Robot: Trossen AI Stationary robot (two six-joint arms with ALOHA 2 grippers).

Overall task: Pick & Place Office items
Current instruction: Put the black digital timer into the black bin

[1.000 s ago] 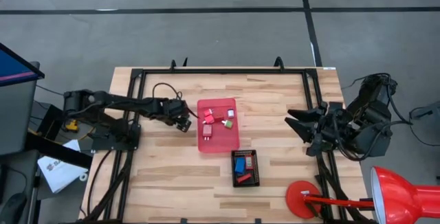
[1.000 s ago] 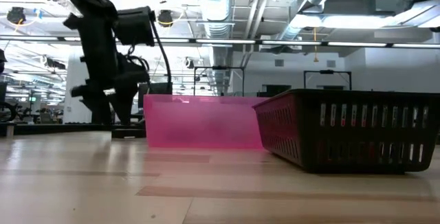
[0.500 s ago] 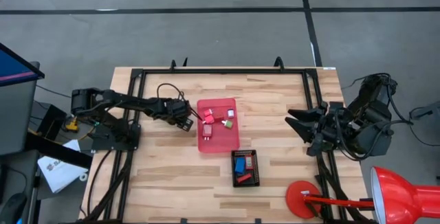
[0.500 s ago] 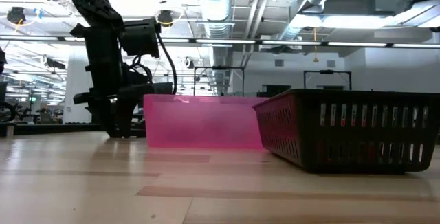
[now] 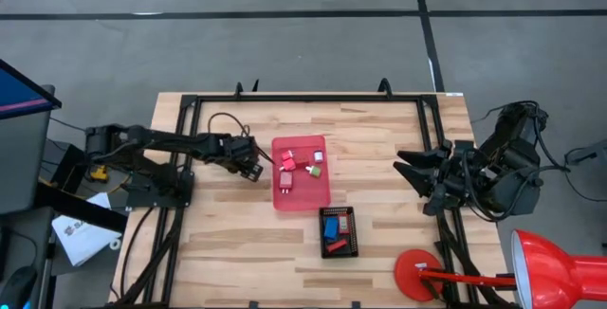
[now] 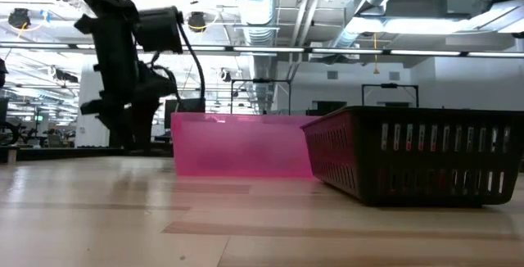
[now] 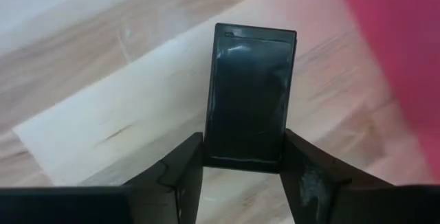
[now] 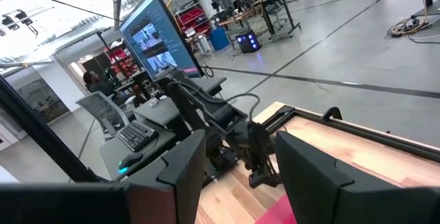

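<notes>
My left gripper (image 7: 244,145) is shut on a small black rectangular office item (image 7: 251,93), just left of the pink-red tray (image 5: 302,195), over the wooden table (image 5: 228,243). In the high view the gripper (image 5: 252,170) points steeply down. Red office items (image 5: 289,162) and a greenish one (image 5: 314,170) lie in the pink-red tray. A blue piece (image 5: 330,226) and a red one (image 5: 343,224) lie in the black grid tray (image 5: 339,249). My right gripper (image 8: 240,176) waits open and level, raised at the table's right edge (image 5: 425,172). My left gripper pinches the black item's near end (image 7: 244,157) between its two fingers (image 7: 182,172), one on each long side. The fingers come from above, slanting steeply down, and lie along the item. Most of the item sticks out past the fingertips over the wood.
The pink-red tray's wall (image 6: 241,144) and the black basket-like tray (image 6: 409,156) stand side by side in the low view. A red lamp (image 5: 550,266) with its round base (image 5: 414,276) stands at the near right corner. A black frame (image 5: 313,98) rims the table.
My left gripper dipped down to the table beside the pink-red tray's left side, then came back up a little. The trays and the pieces in them have kept their places.
</notes>
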